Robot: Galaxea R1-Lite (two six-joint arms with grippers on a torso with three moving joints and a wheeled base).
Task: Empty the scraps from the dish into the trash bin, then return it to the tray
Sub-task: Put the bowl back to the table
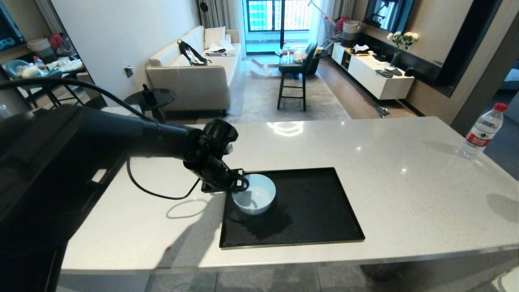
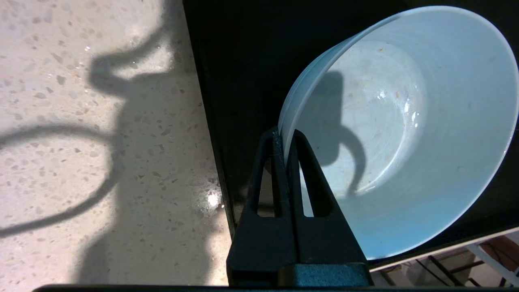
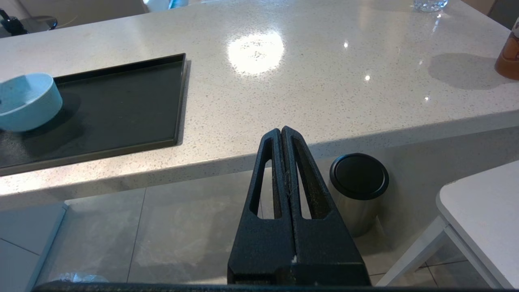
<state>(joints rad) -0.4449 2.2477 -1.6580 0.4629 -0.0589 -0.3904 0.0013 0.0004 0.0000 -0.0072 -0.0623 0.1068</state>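
Pinching dish (image 2: 405, 134) rim with my left gripper (image 2: 286, 138) | dish tilted, empty, over tray (image 1: 316, 211) | right gripper (image 3: 282, 132) pressed together, off table (image 1: 389, 170)

The dish (image 1: 254, 198) clamped by its rim in the black left pincer (image 2: 286, 140) is glossy pale blue, paler inside. Under it lies the matte black tray (image 1: 316, 219). Beside the pincer spreads the worktop (image 1: 385, 162), off-white with fine grey speckles. Beyond the black right pincer (image 3: 281, 132) stands a brushed-steel cylinder (image 3: 359, 190) with a black lid.

water bottle (image 1: 483, 131) upright, counter's (image 1: 385, 162) far-right | sofa (image 1: 194, 75) beyond
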